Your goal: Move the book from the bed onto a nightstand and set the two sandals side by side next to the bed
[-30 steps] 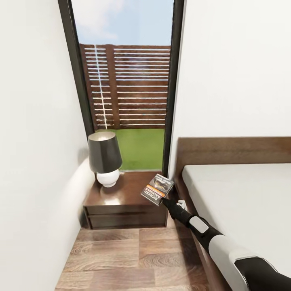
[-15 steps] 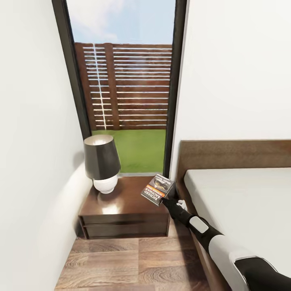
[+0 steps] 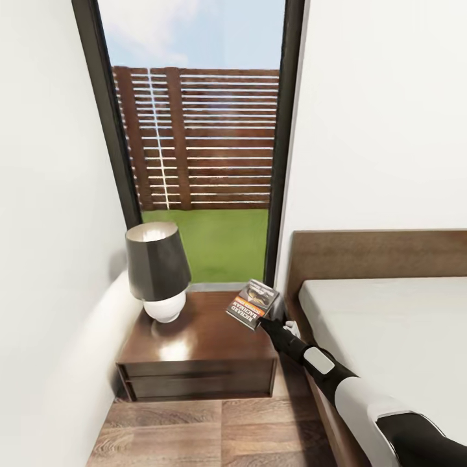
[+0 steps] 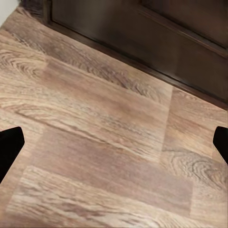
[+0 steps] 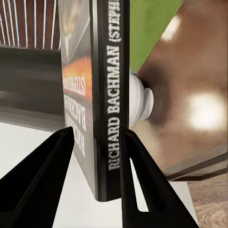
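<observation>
Glossy dark wood nightstand (image 3: 194, 337), matt wood-plank floor (image 4: 104, 156)

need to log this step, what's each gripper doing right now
Left gripper: open, empty, fingertips spread wide over the wood floor.
Right gripper: shut on the book, held above the nightstand.

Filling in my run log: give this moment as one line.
phase: carry | right gripper: shut on book | book: in air, at nightstand's bed-side edge | left gripper: open, over floor
</observation>
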Robot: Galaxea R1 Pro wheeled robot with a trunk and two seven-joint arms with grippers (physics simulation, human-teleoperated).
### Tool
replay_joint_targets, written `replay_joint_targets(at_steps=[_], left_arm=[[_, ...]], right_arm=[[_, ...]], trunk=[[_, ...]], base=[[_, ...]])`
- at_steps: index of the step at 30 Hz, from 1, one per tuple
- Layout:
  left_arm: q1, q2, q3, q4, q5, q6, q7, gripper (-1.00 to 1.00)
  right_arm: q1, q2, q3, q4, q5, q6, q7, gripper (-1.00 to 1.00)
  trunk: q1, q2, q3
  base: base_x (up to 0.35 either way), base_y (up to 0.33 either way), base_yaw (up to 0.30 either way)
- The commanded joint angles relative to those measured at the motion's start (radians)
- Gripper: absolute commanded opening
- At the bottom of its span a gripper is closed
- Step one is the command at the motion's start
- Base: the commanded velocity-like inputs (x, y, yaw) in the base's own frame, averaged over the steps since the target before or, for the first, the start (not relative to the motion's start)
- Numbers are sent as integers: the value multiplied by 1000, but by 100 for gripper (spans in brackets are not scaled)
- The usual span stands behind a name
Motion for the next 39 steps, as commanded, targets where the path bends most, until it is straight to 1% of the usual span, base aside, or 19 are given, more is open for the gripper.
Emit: replay_joint_targets(at_steps=[1,39], left_arm=[[-1,1,-8,1,11,-4,-4,100],[-1,2,-8,1,12,-5,-4,100]], right_arm=[[-1,0,5,0,-13,4,1,-100],[-1,8,13,-2,-17,8,-4,-100]], trunk=[[0,0,-1],[0,0,-1]], base=[[245,0,0],[240,0,0]])
